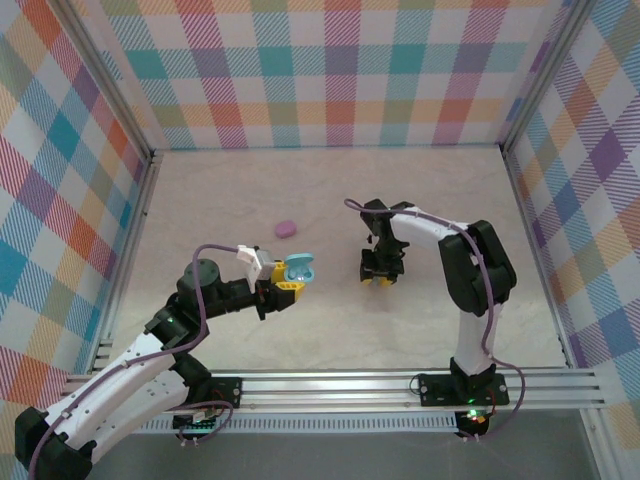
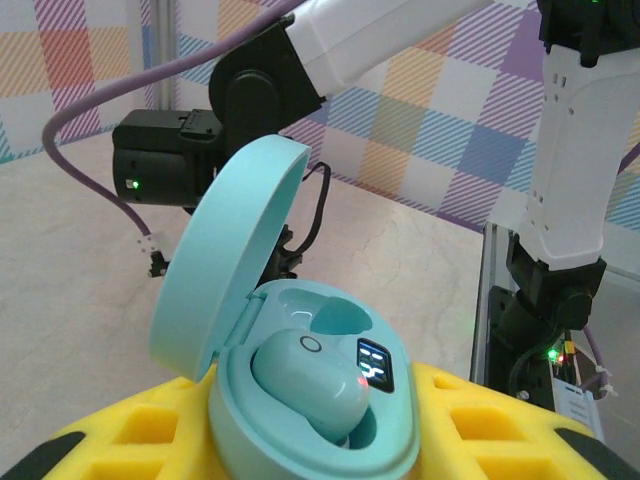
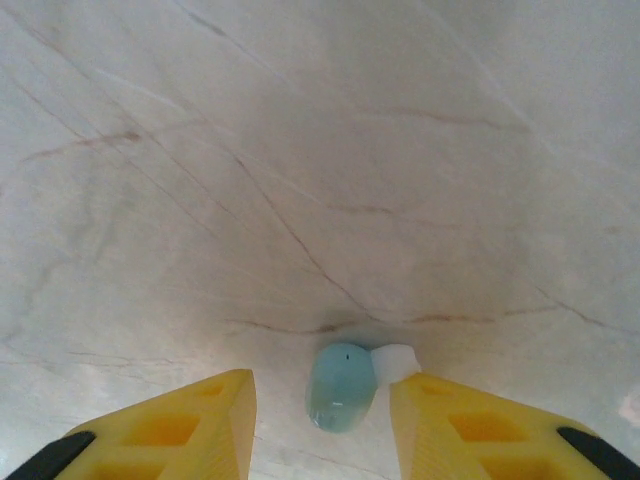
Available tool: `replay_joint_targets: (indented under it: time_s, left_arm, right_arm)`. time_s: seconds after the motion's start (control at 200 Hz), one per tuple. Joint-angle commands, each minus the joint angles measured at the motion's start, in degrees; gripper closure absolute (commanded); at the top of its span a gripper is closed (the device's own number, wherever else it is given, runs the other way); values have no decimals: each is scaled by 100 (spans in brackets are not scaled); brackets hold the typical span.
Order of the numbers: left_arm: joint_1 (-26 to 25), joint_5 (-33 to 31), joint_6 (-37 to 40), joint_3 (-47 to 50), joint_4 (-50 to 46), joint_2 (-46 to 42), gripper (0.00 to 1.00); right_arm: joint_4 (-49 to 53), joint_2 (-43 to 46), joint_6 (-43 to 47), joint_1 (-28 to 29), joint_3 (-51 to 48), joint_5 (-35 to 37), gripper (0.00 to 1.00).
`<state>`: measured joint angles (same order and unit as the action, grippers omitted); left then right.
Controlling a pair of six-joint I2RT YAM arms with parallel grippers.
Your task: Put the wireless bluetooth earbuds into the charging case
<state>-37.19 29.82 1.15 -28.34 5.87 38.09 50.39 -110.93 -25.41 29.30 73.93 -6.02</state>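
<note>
The right gripper [image 3: 322,405] keeps its two yellow fingers [image 3: 180,425] apart, low over the pale, veined table [image 3: 300,150]. A light blue earbud [image 3: 340,388] lies on the table in the gap between them. Its white tip [image 3: 395,362] is touching or almost touching one finger, and a clear space separates it from the other finger.

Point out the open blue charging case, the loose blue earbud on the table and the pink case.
open blue charging case [image 2: 240,250]: left wrist view, on its raised lid.
loose blue earbud [image 3: 340,385]: right wrist view, rounded body.
pink case [image 1: 287,229]: top external view, its top.
</note>
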Motion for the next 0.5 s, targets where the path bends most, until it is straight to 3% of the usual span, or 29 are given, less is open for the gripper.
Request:
replay_joint_targets:
  time_s: [0.0, 0.32, 0.495]
  left_arm:
    - [45, -29, 90, -77, -37, -29, 60]
    - [45, -52, 96, -64, -33, -13, 60]
    - [41, -69, 114, -83, -68, -27, 60]
  right_arm:
    - [-460, -294, 481, 116, 364, 171, 59]
    - [-320, -838, 1986, 634, 1307, -10, 59]
    - [-435, -828, 2604, 916, 1476, -496, 59]
